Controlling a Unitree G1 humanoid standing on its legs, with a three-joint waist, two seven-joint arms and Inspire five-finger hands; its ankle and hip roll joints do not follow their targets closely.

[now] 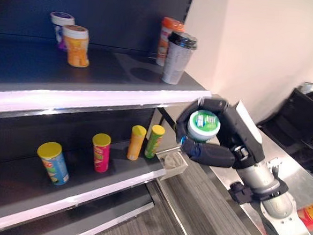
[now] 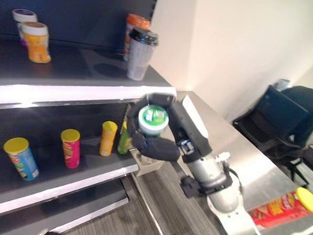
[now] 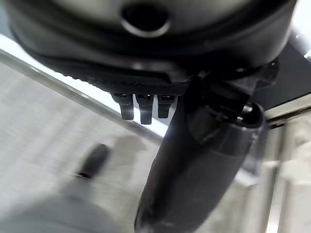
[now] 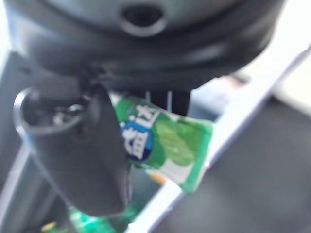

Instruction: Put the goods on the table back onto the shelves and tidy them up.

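While the right hand (image 1: 225,134) hangs in the air just off the right end of the shelves, its fingers (image 1: 200,105) and thumb are curled round a green tub (image 1: 204,124) with a white rim, the lid facing up; the right wrist view shows the green label pinched against the thumb. The tub sits level with the gap between the top shelf (image 1: 94,86) and the middle shelf (image 1: 76,184), near the top shelf's front right corner and not resting on either.

On the top shelf a grey cup with a black lid (image 1: 177,57) stands upright near the right front corner, an orange-lidded jar (image 1: 165,35) behind it, and an orange jar (image 1: 76,46) and a purple jar (image 1: 61,26) stand towards the back left. On the middle shelf four crisp tubes stand in a row: blue (image 1: 54,162), pink (image 1: 101,152), orange (image 1: 136,142) and green (image 1: 154,140), the last near the right end. A dark back panel closes the shelves.

To the right a steel bench (image 2: 240,150) runs along a pale wall; a red crisp tube with a yellow lid (image 2: 282,207) lies on its side near the bench's near edge. Grey plank flooring shows between shelves and bench. A person sits on a black chair (image 2: 264,117) beyond the bench's far end.

In the left wrist view the left hand (image 3: 194,160) points down over the floor, fingers loosely straight, holding nothing.
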